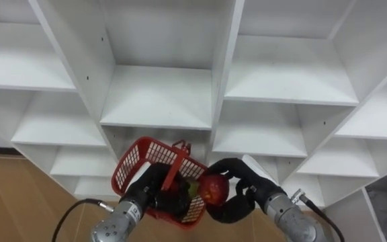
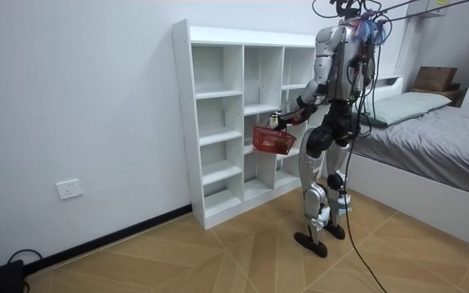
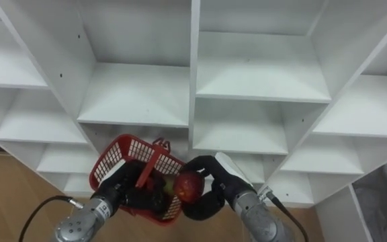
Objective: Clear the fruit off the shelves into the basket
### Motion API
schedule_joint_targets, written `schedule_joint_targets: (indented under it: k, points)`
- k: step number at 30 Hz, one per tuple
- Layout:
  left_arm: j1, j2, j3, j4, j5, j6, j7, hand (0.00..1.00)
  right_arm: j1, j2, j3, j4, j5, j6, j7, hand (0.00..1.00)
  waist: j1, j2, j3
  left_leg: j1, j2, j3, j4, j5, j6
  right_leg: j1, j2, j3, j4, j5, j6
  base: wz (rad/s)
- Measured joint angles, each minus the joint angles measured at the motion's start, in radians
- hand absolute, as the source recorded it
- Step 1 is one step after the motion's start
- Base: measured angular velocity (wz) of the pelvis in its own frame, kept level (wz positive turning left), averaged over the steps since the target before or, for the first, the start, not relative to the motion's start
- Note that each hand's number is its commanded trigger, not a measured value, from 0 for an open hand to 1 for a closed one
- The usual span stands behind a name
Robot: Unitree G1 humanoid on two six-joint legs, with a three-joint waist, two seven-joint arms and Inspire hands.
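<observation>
A red mesh basket hangs low in front of the white closet, and my left hand is curled round its handle. Right beside the basket's rim, my right hand is shut on a red apple. Something green shows inside the basket next to the apple. In the room view I stand facing the closet, holding the basket at waist height before the middle shelves.
The closet's shelf compartments above and beside my hands are bare. Wooden floor lies at the lower left. A bed stands behind me on the room view's right.
</observation>
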Motion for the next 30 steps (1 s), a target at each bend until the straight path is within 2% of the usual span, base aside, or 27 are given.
schedule_joint_targets:
  k: [10,30]
  points:
    - [0.001,-0.008,-0.018,-0.005,-0.001,0.0,-0.03,1.0,-0.003,0.0,0.007,0.072,-0.04,0.001,-0.005,1.0,0.024,0.009,-0.0031,-0.026,0.0,0.002,0.001,0.0,0.0,-0.026,0.001,0.001,0.001,0.0,-0.001,0.0]
    - [0.001,-0.006,-0.035,-0.006,0.0,0.0,-0.091,1.0,-0.039,-0.001,0.022,0.072,-0.127,0.001,-0.014,1.0,0.027,0.009,-0.0025,-0.052,0.0,-0.004,0.003,0.0,0.0,-0.053,-0.001,-0.001,0.002,0.001,-0.001,0.0]
